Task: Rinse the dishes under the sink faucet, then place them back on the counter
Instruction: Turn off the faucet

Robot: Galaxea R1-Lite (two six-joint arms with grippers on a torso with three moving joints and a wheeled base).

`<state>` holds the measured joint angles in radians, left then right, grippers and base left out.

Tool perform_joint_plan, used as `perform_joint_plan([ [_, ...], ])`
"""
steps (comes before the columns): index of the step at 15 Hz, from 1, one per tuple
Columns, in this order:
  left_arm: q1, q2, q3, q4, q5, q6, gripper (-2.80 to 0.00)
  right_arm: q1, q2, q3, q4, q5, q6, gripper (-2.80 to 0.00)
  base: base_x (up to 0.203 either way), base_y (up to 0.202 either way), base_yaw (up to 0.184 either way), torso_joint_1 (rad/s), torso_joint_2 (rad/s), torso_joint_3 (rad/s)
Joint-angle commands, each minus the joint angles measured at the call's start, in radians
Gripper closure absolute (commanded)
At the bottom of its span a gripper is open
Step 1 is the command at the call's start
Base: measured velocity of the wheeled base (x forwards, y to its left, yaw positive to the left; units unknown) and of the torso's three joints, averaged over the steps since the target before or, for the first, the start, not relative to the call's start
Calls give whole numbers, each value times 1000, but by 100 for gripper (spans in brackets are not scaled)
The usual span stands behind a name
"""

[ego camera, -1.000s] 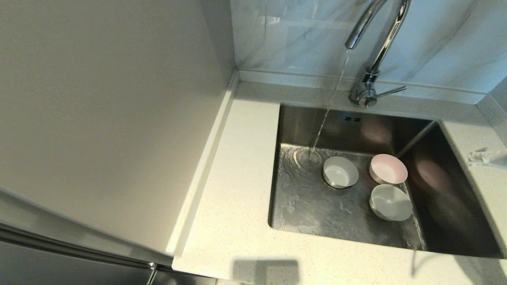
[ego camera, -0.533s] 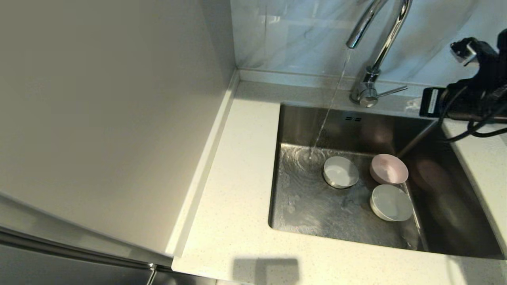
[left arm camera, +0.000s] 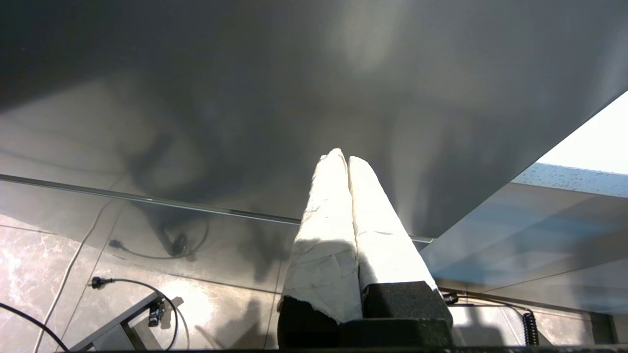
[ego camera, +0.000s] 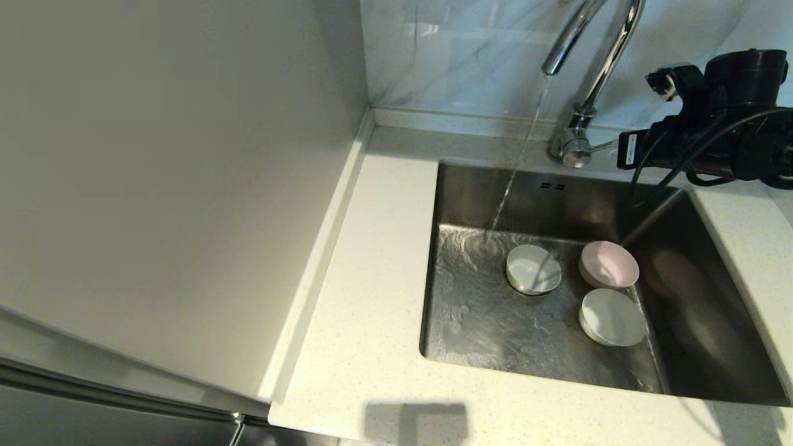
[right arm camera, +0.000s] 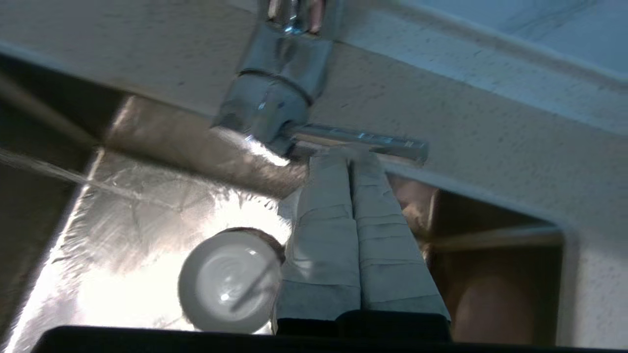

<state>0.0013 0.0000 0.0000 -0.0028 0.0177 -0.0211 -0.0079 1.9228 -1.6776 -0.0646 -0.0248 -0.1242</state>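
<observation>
Right tool (right arm camera: 349,159) at the faucet lever (right arm camera: 360,141), water running, three bowls down in the sink (ego camera: 495,322).

Clenched and empty, fingertips pressed together just under the thin chrome lever beside the faucet (ego camera: 588,74) base, touching or nearly so; cannot tell which. Stream landing on the basin floor just beside the white bowl (ego camera: 533,269), not into it; pink bowl (ego camera: 609,264) and grey-white bowl (ego camera: 613,317) close together further right, out of the flow. No dish on the surface (ego camera: 365,297) yet. Left tool (left arm camera: 347,164) parked low by a cabinet front, also clenched on nothing. Likely step: shutting the water off at the lever, with rinsing done. Next move calls for staying at the lever, keeping the fingers closed and moving it until the stream stops.
</observation>
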Motion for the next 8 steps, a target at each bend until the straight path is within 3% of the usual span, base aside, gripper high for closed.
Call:
perform_joint_plan([
  [1,0,-5,0,0,1,0,0,-18,53,-49,-1,0,-7,0,0,0,0,0,0,0],
  [8,0,-3,0,0,1,0,0,-32,117,-120,-1,5,-9,0,0,0,0,0,0,0],
])
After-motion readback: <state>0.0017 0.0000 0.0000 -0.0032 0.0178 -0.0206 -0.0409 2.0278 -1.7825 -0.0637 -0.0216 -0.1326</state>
